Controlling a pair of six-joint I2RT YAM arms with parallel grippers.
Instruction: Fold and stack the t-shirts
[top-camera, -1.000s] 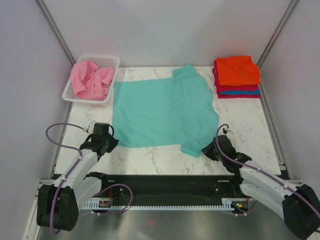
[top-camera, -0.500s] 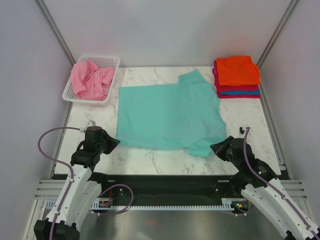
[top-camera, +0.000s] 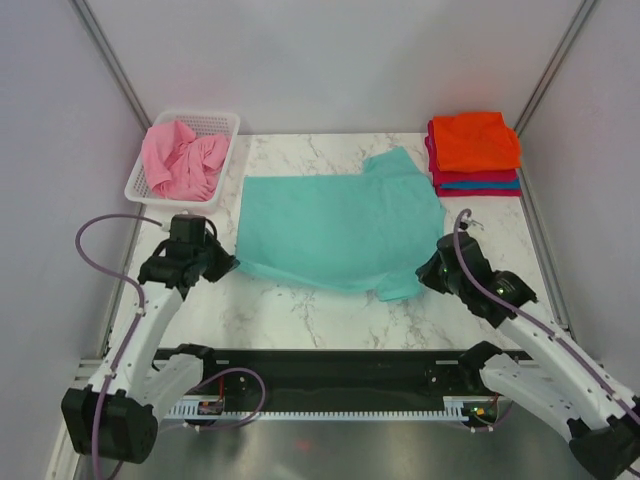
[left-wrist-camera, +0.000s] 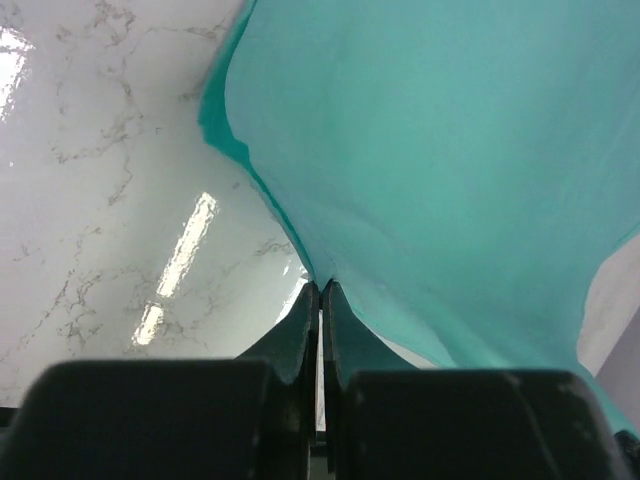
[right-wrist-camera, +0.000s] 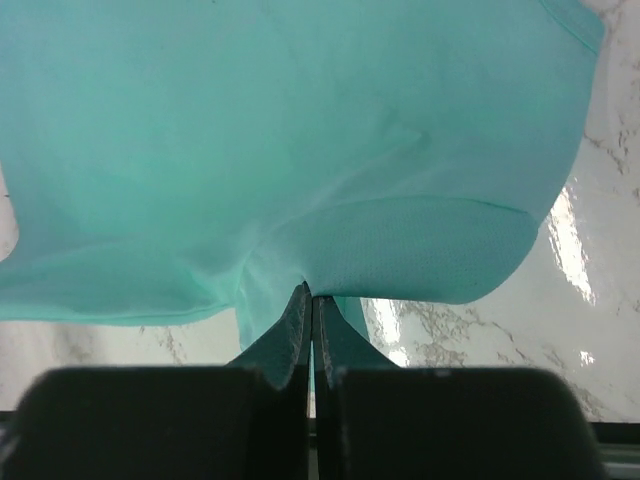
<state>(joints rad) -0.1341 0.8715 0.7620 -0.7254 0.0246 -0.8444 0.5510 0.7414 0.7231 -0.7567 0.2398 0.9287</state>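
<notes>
The teal t-shirt (top-camera: 335, 225) lies spread over the middle of the marble table, its near edge lifted. My left gripper (top-camera: 228, 266) is shut on its near left corner; in the left wrist view the teal t-shirt (left-wrist-camera: 450, 170) runs up from my left gripper (left-wrist-camera: 320, 285). My right gripper (top-camera: 425, 272) is shut on the near right corner by the sleeve; in the right wrist view the teal t-shirt (right-wrist-camera: 300, 130) hangs from my right gripper (right-wrist-camera: 310, 290). A pink t-shirt (top-camera: 182, 158) lies crumpled in the basket. Folded orange (top-camera: 475, 140), crimson and blue t-shirts are stacked at the back right.
The white slotted basket (top-camera: 225, 122) stands at the back left corner. The folded stack sits against the right wall. Bare marble table (top-camera: 300, 310) shows between the shirt's near edge and the black rail at the front. Grey walls close in both sides.
Both grippers have lifted and carried the shirt's near edge away from the front of the table towards the back. The shirt now looks shorter front to back. The stack and basket have not moved.
</notes>
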